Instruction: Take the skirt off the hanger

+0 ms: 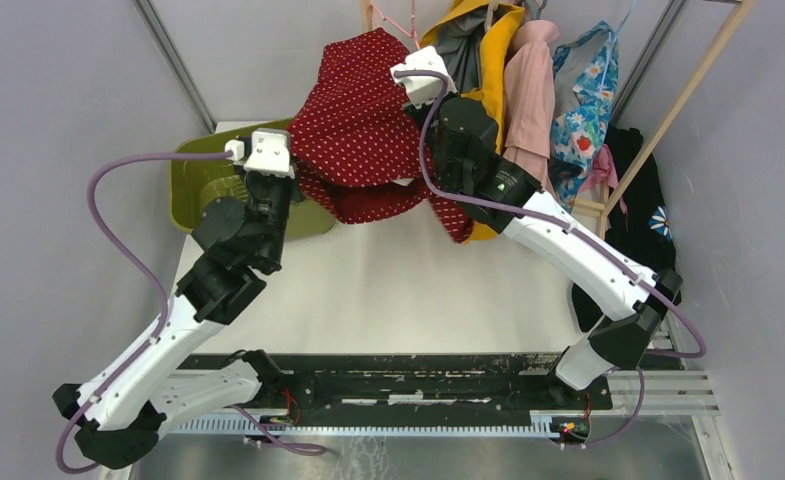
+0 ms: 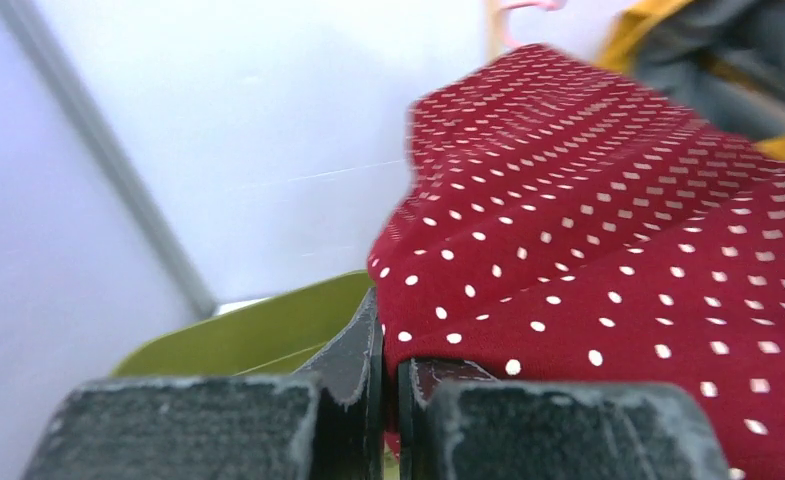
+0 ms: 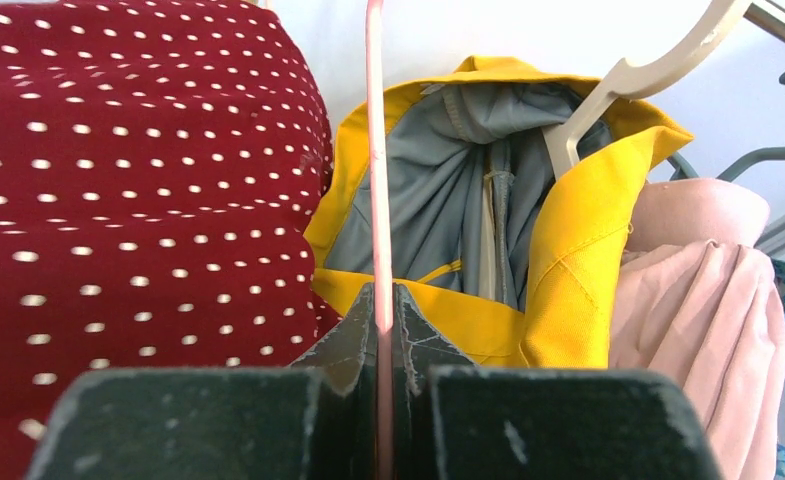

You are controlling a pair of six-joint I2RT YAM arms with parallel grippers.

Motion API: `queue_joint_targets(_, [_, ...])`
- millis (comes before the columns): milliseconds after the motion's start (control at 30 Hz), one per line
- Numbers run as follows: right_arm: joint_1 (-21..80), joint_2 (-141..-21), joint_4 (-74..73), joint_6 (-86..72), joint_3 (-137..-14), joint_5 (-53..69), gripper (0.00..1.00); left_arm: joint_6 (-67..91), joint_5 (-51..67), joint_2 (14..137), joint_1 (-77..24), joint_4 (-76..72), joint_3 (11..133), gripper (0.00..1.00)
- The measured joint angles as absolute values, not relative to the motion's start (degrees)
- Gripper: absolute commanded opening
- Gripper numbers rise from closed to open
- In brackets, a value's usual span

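Status: task under way, not finished.

- The dark red, white-dotted fabric skirt [image 1: 363, 130] is hanging in the upper centre of the top view, bunched and pulled out toward the left of the frame. Its lower folds are draping down toward the white table [image 1: 398, 290].
- The left gripper [image 2: 388, 340] is pinching shut at the bottom centre of its wrist view. Red cloth is sitting at the inner face of the right-hand finger, so I am judging it clamped on the skirt's edge.
- The right gripper [image 3: 380, 310] is squeezing closed on the thin pink plastic hanger [image 3: 375, 150], whose rod is running straight up from between the jaws.
- The yellow hooded jacket [image 3: 568, 290] is hanging just beside the skirt, right of centre.
- The olive green plastic basin [image 1: 193, 185] is sitting under the left arm, at left of frame.

Done: both holds are looking set, one on cloth, one on the hanger. Left: the skirt is not yet separating from the hanger. Whether its waistband is clipped or draped is hidden.
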State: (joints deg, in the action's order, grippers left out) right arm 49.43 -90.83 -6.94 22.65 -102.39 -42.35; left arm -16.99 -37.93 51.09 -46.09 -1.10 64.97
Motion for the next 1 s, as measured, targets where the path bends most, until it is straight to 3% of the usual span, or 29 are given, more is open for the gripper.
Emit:
queue_joint_targets(100, [48.6, -90.9, -6.8, 22.1, -102.1, -42.6, 0.01, -20.1, -40.7, 52.6, -41.4, -0.8, 66.3, 0.03])
queue_joint_targets(333, [48.2, -90.9, -6.5, 21.7, -100.7, -42.6, 0.01, -17.1, -34.7, 63.1, -17.2, 7.3, 73.1, 0.03])
queue_joint_targets(700, [47.6, -88.8, -5.6, 21.8, -96.4, -42.7, 0.01, -19.8, -38.1, 77.2, -12.1, 3.8, 93.2, 0.03])
queue_joint_targets(1000, [44.8, -85.7, -5.2, 21.4, -94.2, -42.5, 0.01, -21.3, -43.8, 82.3, -2.3, 2.0, 95.3, 0.03])
